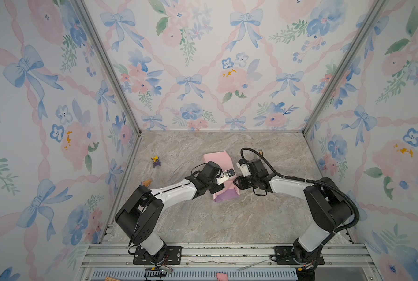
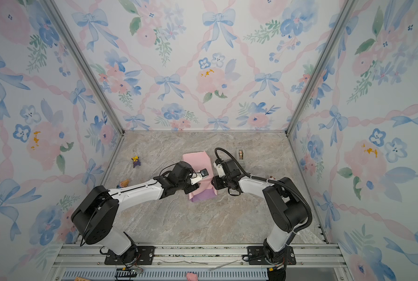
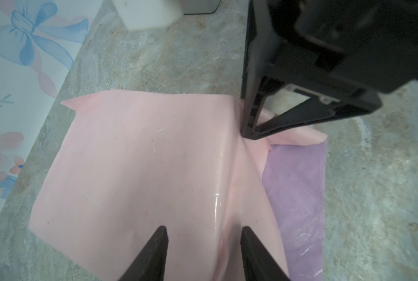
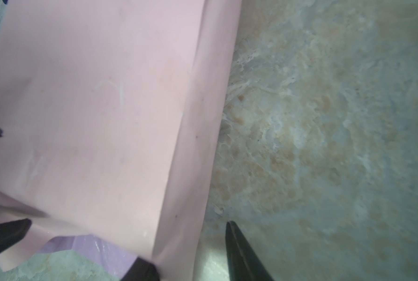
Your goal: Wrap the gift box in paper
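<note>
Your left gripper has its fingers apart, pinching nothing, poised over the pink paper, which is folded over the hidden gift box. Your right gripper is parted too and straddles the paper's side fold. One finger touches the fold; the other sits clear of it over the table.

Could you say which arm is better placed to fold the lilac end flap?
Probably right: the right claw touches the thin pink-and-lilac paper sheet beside its lilac flap; the left claw hovers over the pink top.
</note>
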